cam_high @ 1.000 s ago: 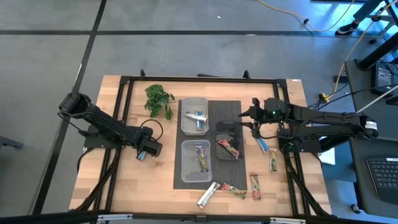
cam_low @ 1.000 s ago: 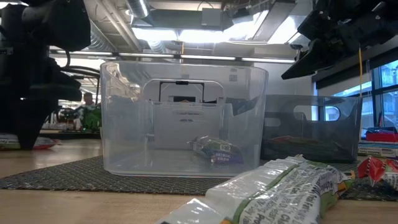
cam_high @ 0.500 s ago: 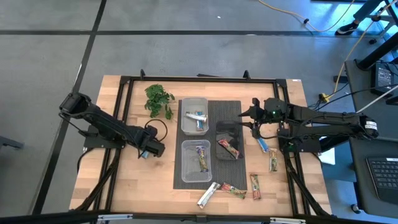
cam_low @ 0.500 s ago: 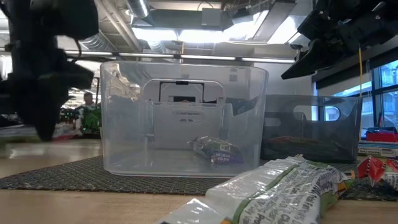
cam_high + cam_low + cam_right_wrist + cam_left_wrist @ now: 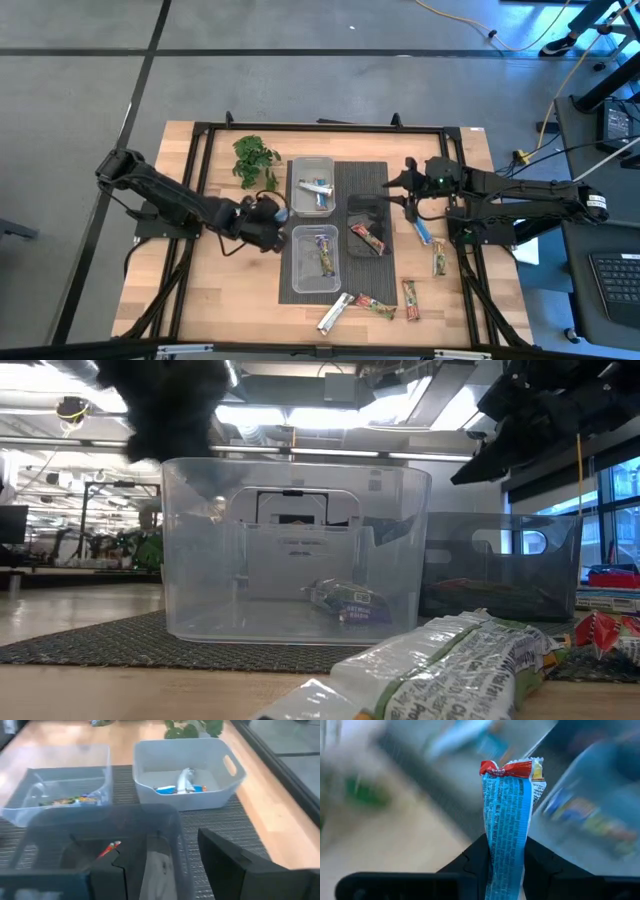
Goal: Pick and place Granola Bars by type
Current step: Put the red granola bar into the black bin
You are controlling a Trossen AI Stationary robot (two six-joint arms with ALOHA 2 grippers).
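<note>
Overhead view: I have the left hand out over the desk, at the left edge of the dark mat, level with the gap between the two clear tubs. Left wrist view: the hand is clenched on a blue granola bar, which stands upright between the dark fingers; the bar's crimped upper end is red.

The right hand hovers above the desk just right of the mat, its fingertips at the mat's edge by the dark tub. Its fingers stand partly apart, and I see nothing between them in the right wrist view.

Contents of the tubs: the far clear tub holds a silver bar lying across a blue one; the near clear tub holds a bar with a green and brown wrapper; the dark tub holds a red bar.

Loose bars on the desk: a blue one and a greenish one lie right of the mat; a silver bar, a red-green bar and a brown bar lie along the near edge of the desk. A leafy green sprig lies left of the far clear tub. Low view: the silver bar fills the foreground, with the near clear tub behind it.
</note>
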